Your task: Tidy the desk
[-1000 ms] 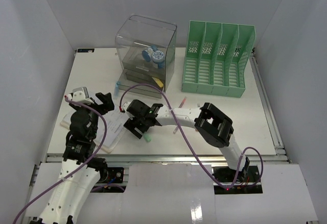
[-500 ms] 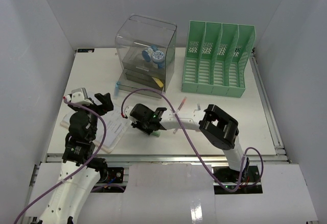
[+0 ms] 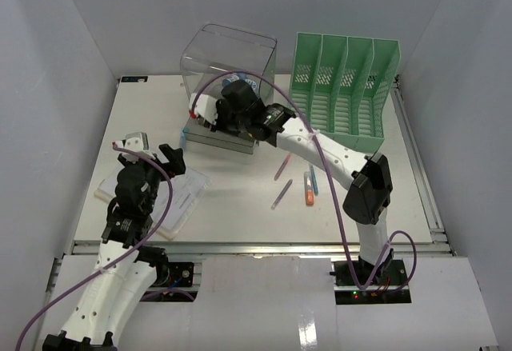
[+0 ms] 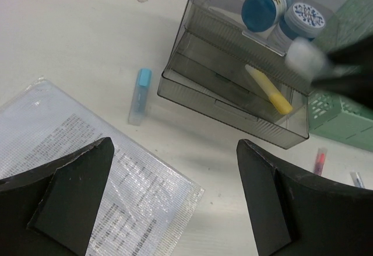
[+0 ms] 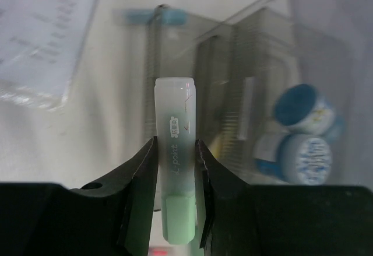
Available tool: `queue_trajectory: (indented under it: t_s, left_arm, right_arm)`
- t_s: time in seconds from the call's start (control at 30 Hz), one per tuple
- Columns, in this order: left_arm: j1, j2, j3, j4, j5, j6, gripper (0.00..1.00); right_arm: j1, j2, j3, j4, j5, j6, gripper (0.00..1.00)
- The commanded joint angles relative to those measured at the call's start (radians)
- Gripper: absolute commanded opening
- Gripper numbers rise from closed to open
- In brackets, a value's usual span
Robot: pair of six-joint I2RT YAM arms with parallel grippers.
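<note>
The white desk [image 3: 240,215] carries loose items. My right gripper [image 3: 232,109] is shut on a pale green highlighter [image 5: 175,168] and holds it above the front of the clear drawer box [image 3: 228,55], whose lower drawer stands open with a yellow highlighter [image 4: 268,90] in it. The green highlighter's tip shows blurred in the left wrist view [image 4: 306,58]. My left gripper [image 4: 175,151] is open and empty over the edge of a plastic document sleeve [image 4: 87,168] at the front left, and it also shows in the top view [image 3: 164,159].
Blue and white round tubs sit inside the drawer box. A light blue marker [image 4: 140,95] lies left of it. Several pens [image 3: 281,194] and an orange one [image 3: 308,195] lie mid-desk. A green file rack [image 3: 340,87] stands at the back right.
My right gripper has lifted the green highlighter from the desk's front middle and carried it back to the drawer box. The left gripper has shifted slightly right.
</note>
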Motion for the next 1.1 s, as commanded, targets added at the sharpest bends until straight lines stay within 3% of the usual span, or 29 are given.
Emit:
queue_trajectory:
  t_s: [0.0, 0.23, 0.4, 0.5, 0.53, 0.6, 0.73, 0.8, 0.87, 0.97, 1.07]
  left_arm:
    - [0.003, 0.023, 0.039, -0.019, 0.050, -0.007, 0.98]
    - [0.004, 0.073, 0.042, -0.021, 0.097, -0.018, 0.98]
    - [0.010, 0.116, 0.047, -0.021, 0.124, -0.023, 0.98]
    - [0.027, 0.164, 0.050, -0.019, 0.169, -0.032, 0.98]
    - [0.048, 0.176, 0.048, -0.012, 0.188, -0.035, 0.98]
    - [0.103, 0.227, 0.049, 0.000, 0.268, -0.043, 0.98]
    - [0.298, 0.363, 0.043, 0.062, 0.530, -0.079, 0.98]
    - [0.401, 0.494, 0.045, 0.128, 0.687, -0.103, 0.98]
    - [0.437, 0.623, 0.068, 0.170, 0.776, -0.108, 0.97]
    - [0.439, 0.750, 0.147, 0.175, 0.781, -0.074, 0.96]
    - [0.439, 0.898, 0.235, 0.221, 0.713, -0.044, 0.94]
  right_arm:
    - [-0.034, 0.065, 0.105, 0.013, 0.002, -0.121, 0.09]
    - [-0.066, 0.228, 0.251, 0.091, 0.098, -0.127, 0.19]
    - [-0.104, 0.271, 0.260, 0.113, 0.062, -0.093, 0.34]
    - [-0.121, 0.271, 0.241, 0.110, 0.032, -0.072, 0.54]
    - [-0.124, 0.263, 0.232, 0.108, 0.019, -0.068, 0.66]
    - [-0.130, 0.231, 0.204, 0.105, -0.033, -0.052, 0.74]
    - [-0.136, 0.127, 0.154, 0.030, -0.168, -0.043, 0.83]
    - [-0.154, 0.047, 0.130, -0.060, -0.359, -0.062, 0.83]
    - [-0.180, -0.045, 0.039, -0.132, -0.590, -0.106, 0.83]
    - [-0.233, -0.240, -0.161, -0.170, -0.859, -0.214, 0.81]
    - [-0.278, -0.445, -0.451, -0.169, -0.987, -0.315, 0.77]
